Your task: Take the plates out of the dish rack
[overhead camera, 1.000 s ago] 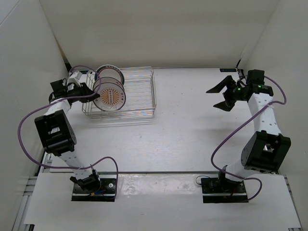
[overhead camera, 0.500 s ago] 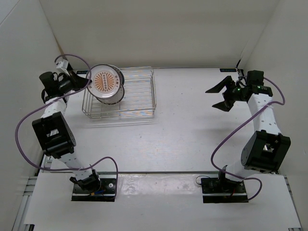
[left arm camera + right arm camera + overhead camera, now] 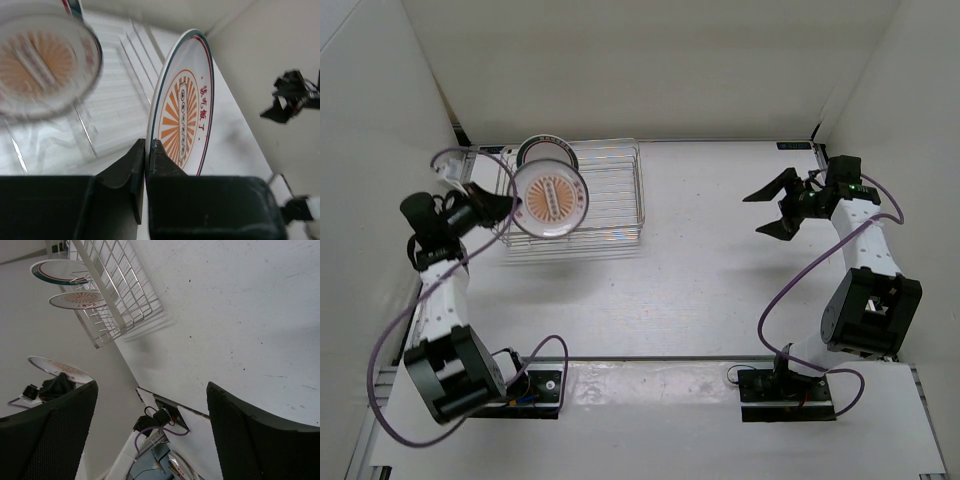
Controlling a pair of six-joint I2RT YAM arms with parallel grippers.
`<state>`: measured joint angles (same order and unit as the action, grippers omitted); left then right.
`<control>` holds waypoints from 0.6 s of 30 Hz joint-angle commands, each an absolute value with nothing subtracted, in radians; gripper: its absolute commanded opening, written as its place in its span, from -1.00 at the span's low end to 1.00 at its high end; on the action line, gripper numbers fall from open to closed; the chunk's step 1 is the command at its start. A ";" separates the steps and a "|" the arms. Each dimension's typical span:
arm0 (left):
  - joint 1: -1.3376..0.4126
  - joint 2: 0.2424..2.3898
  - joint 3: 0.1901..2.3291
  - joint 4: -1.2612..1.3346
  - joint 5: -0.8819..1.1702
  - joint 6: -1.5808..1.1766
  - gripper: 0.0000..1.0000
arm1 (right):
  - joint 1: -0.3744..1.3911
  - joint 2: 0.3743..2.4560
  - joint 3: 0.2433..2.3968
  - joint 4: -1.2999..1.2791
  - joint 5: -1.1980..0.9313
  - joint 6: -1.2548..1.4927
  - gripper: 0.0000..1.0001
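My left gripper point(image 3: 498, 208) is shut on the rim of an orange-sunburst plate point(image 3: 550, 197) and holds it on edge above the front left of the wire dish rack point(image 3: 615, 190). In the left wrist view the fingers point(image 3: 146, 150) pinch this plate point(image 3: 182, 112). A second orange plate point(image 3: 42, 65) stands blurred in the rack point(image 3: 135, 55). A teal-rimmed plate point(image 3: 545, 150) stands at the rack's back. The right wrist view shows the teal plate point(image 3: 60, 271) and the orange plate point(image 3: 77, 300) in the rack point(image 3: 117, 287), and the held plate point(image 3: 57, 369). My right gripper point(image 3: 773, 207) is open and empty, far right.
White enclosure walls stand close on the left, back and right. The left arm's purple cable point(image 3: 450, 160) loops beside the rack. The arm bases point(image 3: 515, 385) sit at the near edge. Bare tabletop point(image 3: 700, 250) lies between rack and right gripper.
The left arm has swung toward the near side with the orange plate, lifting it from the rack's tines to above the rack's front. The right gripper barely moved.
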<state>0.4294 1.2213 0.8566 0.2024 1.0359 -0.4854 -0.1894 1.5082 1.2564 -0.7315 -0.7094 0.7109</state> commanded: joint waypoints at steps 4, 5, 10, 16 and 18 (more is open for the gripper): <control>0.384 0.910 0.533 -0.062 1.098 -0.524 -1.00 | -0.190 1.505 1.272 -0.758 -0.699 0.666 0.81; 0.387 0.837 0.450 -0.005 1.103 -0.558 -1.00 | -0.187 1.508 1.273 -0.750 -0.701 0.667 0.81; 0.419 0.598 0.347 -0.283 0.980 -0.464 -1.00 | -0.189 1.519 1.267 -0.756 -0.703 0.670 0.81; 0.428 0.592 0.253 -0.380 0.953 -0.427 -1.00 | -0.187 1.531 1.265 -0.753 -0.709 0.690 0.81; 0.433 0.616 0.248 -0.452 0.905 -0.388 -1.00 | -0.187 1.532 1.269 -0.752 -0.709 0.689 0.81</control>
<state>0.4225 0.6006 0.2596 -0.3397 0.9550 -0.4408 -0.1894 1.5272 1.2564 -0.7509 -0.7025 0.6857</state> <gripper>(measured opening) 0.165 0.904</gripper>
